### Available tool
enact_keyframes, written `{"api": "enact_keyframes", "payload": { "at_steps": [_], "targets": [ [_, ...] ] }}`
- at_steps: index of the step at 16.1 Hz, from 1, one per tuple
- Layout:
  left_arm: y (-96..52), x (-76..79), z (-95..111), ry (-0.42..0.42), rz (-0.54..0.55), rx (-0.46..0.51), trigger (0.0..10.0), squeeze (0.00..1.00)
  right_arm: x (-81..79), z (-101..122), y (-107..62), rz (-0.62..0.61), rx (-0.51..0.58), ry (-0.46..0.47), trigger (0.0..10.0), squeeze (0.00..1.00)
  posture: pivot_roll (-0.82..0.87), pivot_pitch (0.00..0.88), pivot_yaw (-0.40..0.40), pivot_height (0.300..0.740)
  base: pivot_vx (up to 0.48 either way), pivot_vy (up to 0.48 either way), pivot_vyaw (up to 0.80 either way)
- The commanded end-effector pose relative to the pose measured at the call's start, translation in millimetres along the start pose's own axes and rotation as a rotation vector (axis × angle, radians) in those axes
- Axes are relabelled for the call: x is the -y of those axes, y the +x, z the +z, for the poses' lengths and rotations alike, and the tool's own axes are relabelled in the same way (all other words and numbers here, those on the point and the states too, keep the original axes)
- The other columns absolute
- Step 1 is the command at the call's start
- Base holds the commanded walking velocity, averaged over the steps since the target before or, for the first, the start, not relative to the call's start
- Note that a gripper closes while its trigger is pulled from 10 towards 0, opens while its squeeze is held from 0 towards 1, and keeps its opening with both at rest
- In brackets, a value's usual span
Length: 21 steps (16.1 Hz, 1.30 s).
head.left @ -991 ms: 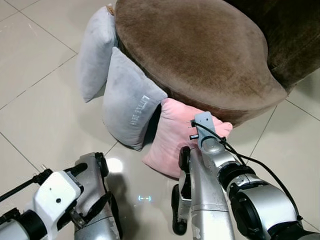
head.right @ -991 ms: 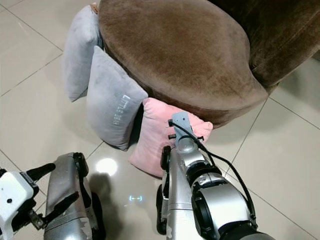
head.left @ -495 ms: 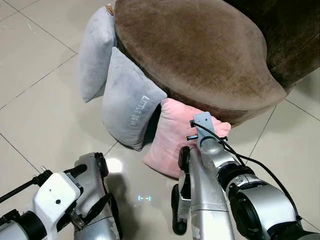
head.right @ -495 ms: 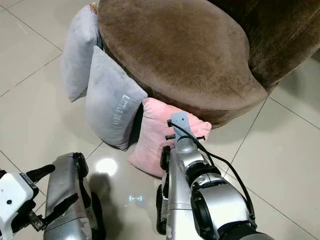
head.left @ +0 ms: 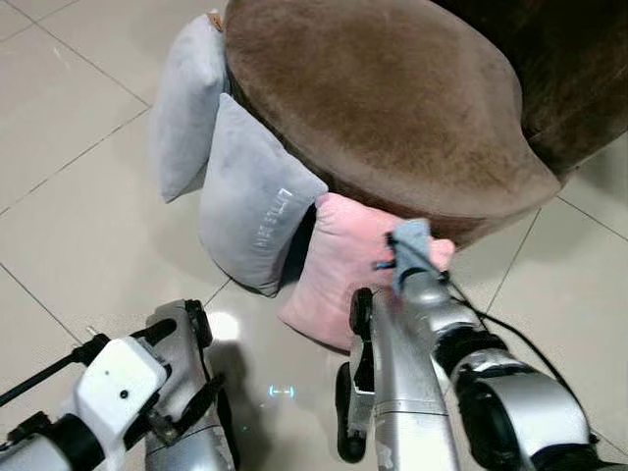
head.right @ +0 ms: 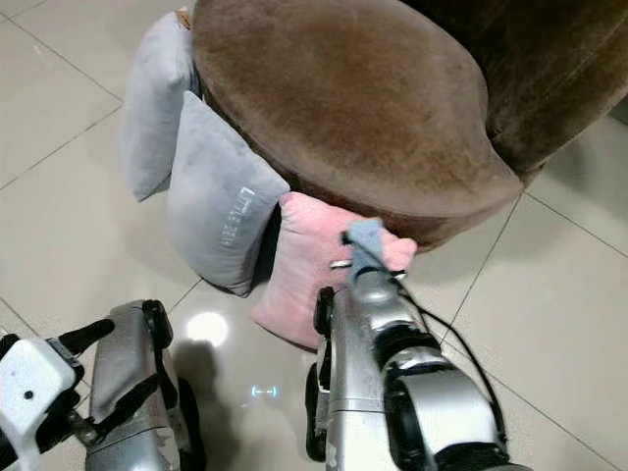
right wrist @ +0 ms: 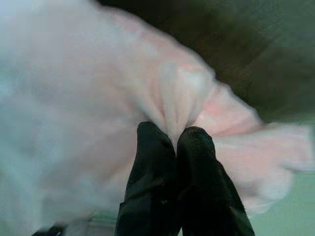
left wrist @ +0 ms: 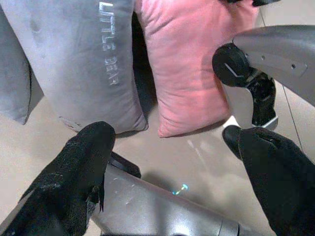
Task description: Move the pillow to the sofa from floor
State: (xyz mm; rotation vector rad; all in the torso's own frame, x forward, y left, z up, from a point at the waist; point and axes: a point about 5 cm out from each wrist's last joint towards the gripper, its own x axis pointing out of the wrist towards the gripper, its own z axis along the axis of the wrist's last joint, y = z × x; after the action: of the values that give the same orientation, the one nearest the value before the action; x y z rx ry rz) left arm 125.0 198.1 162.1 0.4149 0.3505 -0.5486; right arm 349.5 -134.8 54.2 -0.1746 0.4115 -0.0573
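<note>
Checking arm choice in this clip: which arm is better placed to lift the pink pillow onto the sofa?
Right. The right gripper is shut on the pink pillow; the left gripper hangs open, apart from it.

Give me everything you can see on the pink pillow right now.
The pink pillow is a soft, plush-looking cushion standing on edge on the tiled floor, tilted back against the brown sofa. The grey pillow with white lettering stands beside it on the robot's left, very close. The right gripper is shut on a pinched fold of its fabric near the upper corner. Its lower corner rests on the tiles; it has not been lifted.
</note>
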Motion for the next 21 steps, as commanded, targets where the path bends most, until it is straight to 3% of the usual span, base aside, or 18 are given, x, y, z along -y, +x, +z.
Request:
{"api": "enact_keyframes", "payload": {
  "at_steps": [1, 2, 3, 4, 6, 7, 11, 12, 17, 21],
  "targets": [
    [2.0, 4.0, -1, -0.004, -0.003, 0.002, 10.0, 0.0, 19.4, -12, -1.1, -0.073, -0.016, 0.024, 0.0, 0.0, 0.09, 0.206, -0.12, 0.485, 0.0, 0.0, 0.0],
    [3.5, 4.2, -1, -0.005, -0.002, 0.003, 10.0, 0.0, 25.7, -13, -1.2, -0.099, -0.018, 0.025, 0.0, 0.0, 0.09, 0.201, -0.119, 0.485, 0.0, 0.0, 0.0],
    [8.3, 4.9, -2, -0.007, -0.002, 0.01, 10.0, 0.0, 61.5, -23, -2.8, -0.234, -0.049, 0.053, 0.0, 0.0, 0.08, 0.176, -0.114, 0.485, 0.0, 0.0, 0.0],
    [11.3, 4.9, -3, -0.007, -0.001, 0.014, 10.0, 0.0, 77.4, -26, -4.6, -0.283, -0.055, 0.072, 0.0, 0.0, 0.08, 0.166, -0.112, 0.485, 0.0, 0.0, 0.0],
    [18.6, 6.9, -2, -0.013, -0.002, 0.033, 10.0, 0.0, 102.2, -24, -9.8, -0.292, 0.011, 0.122, 0.0, 0.0, 0.06, 0.136, -0.109, 0.485, 0.0, 0.0, 0.0],
    [21.0, 7.0, -3, -0.015, 0.0, 0.036, 10.0, 0.0, 102.4, -24, -12.5, -0.263, 0.042, 0.125, 0.0, 0.0, 0.06, 0.126, -0.108, 0.485, 0.0, 0.0, 0.0],
    [30.3, 7.2, -5, -0.018, -0.002, 0.046, 10.0, 0.0, 91.9, -30, -35.8, -0.143, 0.124, 0.099, 0.0, 0.0, 0.03, 0.08, -0.089, 0.485, 0.0, 0.0, 0.0],
    [34.9, 9.2, -4, -0.019, -0.014, 0.061, 10.0, 0.0, 86.3, -30, -51.1, -0.102, 0.154, 0.103, 0.0, 0.0, 0.01, 0.061, -0.073, 0.485, 0.0, 0.0, 0.0],
    [56.9, 3.9, -3, 0.008, -0.031, 0.095, 10.0, 0.0, 20.2, -12, -107.7, 0.314, 0.276, 0.032, 0.0, 0.0, -0.02, 0.02, -0.024, 0.485, 0.0, 0.0, 0.0],
    [67.3, -7.0, 0, 0.023, 0.008, 0.119, 10.0, 0.0, 16.6, 14, -117.0, 0.335, 0.34, 0.083, 0.0, 0.0, -0.02, 0.0, -0.003, 0.485, 0.0, 0.0, 0.0]
  ]
}}
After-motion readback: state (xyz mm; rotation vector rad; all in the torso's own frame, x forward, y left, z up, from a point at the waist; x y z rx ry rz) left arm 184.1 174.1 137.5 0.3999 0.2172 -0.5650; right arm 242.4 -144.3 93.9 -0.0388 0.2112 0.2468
